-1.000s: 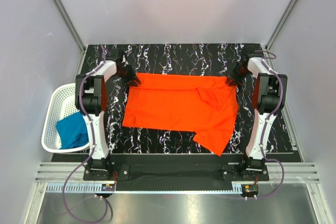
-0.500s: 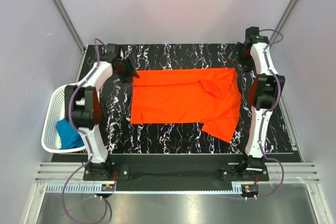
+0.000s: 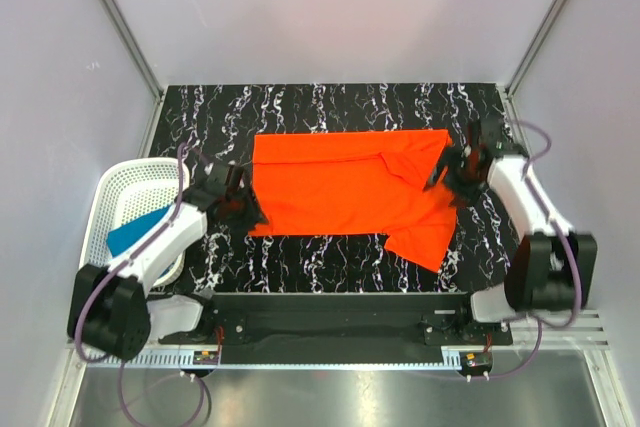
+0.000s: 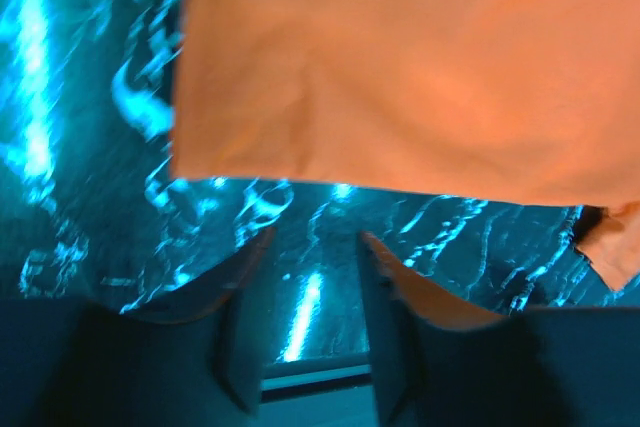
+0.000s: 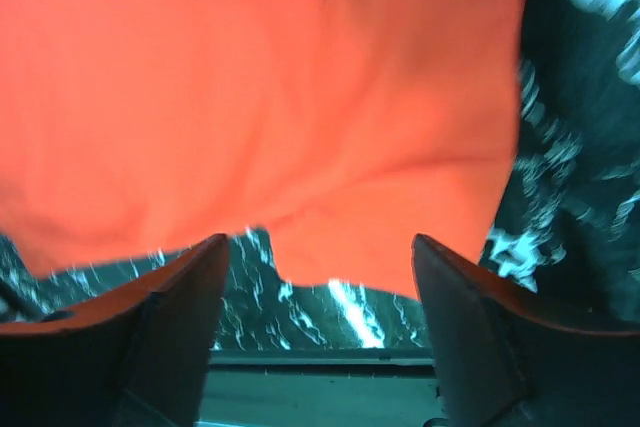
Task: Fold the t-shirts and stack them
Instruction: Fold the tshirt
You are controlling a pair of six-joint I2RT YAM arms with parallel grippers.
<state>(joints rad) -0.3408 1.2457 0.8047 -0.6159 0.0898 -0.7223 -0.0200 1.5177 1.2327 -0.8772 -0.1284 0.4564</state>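
The orange-red t-shirt (image 3: 345, 187) lies flat on the bench (image 3: 330, 107), long axis 9 to 3 o'clock, a flap (image 3: 420, 242) trailing toward 5; soft, light, limp cloth, probably best pinched at corners; left pincer (image 3: 245, 211), narrowly parted and empty, sits at its 8 o'clock corner; right pincer (image 3: 440, 173) gapes wide, empty, at 3 o'clock; teal t-shirt (image 3: 135, 232) in the basket (image 3: 118, 175).

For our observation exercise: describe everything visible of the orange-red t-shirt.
The orange-red t-shirt is plain, soft cloth lying flat on the black marbled table, spread sideways. A sleeve is folded over its right part, and a flap juts toward the near edge there. The left end effector and right end effector sit open at its edges, gripping nothing.
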